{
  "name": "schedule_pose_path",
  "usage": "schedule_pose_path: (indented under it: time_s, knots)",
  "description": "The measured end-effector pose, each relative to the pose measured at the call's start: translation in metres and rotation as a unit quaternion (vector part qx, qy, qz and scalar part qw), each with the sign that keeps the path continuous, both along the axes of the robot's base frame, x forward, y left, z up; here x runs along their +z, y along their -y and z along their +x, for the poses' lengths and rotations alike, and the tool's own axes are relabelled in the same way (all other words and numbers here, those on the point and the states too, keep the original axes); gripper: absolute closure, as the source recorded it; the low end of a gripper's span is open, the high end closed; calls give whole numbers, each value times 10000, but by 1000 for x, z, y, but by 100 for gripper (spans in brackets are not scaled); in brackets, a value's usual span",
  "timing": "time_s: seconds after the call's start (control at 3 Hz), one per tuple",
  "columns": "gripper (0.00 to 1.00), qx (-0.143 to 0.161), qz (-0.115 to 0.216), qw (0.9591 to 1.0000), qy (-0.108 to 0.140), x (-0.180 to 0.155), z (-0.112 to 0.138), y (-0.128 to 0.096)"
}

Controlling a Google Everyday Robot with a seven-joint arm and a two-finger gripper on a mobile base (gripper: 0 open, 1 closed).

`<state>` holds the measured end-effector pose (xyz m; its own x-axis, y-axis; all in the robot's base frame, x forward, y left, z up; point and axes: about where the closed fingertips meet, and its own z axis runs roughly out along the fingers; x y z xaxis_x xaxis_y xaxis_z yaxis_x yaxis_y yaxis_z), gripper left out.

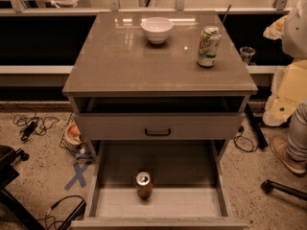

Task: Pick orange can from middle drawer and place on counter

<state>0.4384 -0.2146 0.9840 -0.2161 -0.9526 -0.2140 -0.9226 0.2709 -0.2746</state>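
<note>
The orange can (pixel 144 186) stands upright on the floor of the pulled-out middle drawer (pixel 187 202), near its front and slightly left of centre. Its silver top faces up. The counter (pixel 120 66) is the glossy grey-brown top of the cabinet, above and behind the open drawer. My gripper is partly in view at the right edge of the camera view, and no arm reaches into the drawer or over the counter.
A white bowl (pixel 157 29) and a green-and-white can (pixel 208 46) stand on the counter's far half. A shut drawer front with a black handle (pixel 157 132) sits above the open drawer. A person's leg and shoe (pixel 292 147) are at right. Cables (pixel 31 123) and a dark chair base (pixel 12 176) are at left.
</note>
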Motion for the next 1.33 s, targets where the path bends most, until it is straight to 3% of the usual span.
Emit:
schedule_pose_path:
  time_s: [0.33,0.67,1.0,1.33]
  knots:
    - [0,0,0,10000,1,0,0,0]
    - [0,29,314,9995,54,-15,1,2]
    - [0,231,1437,9893,66,-106,-1,9]
    - [0,332,2530,9664,316,-172,9,-4]
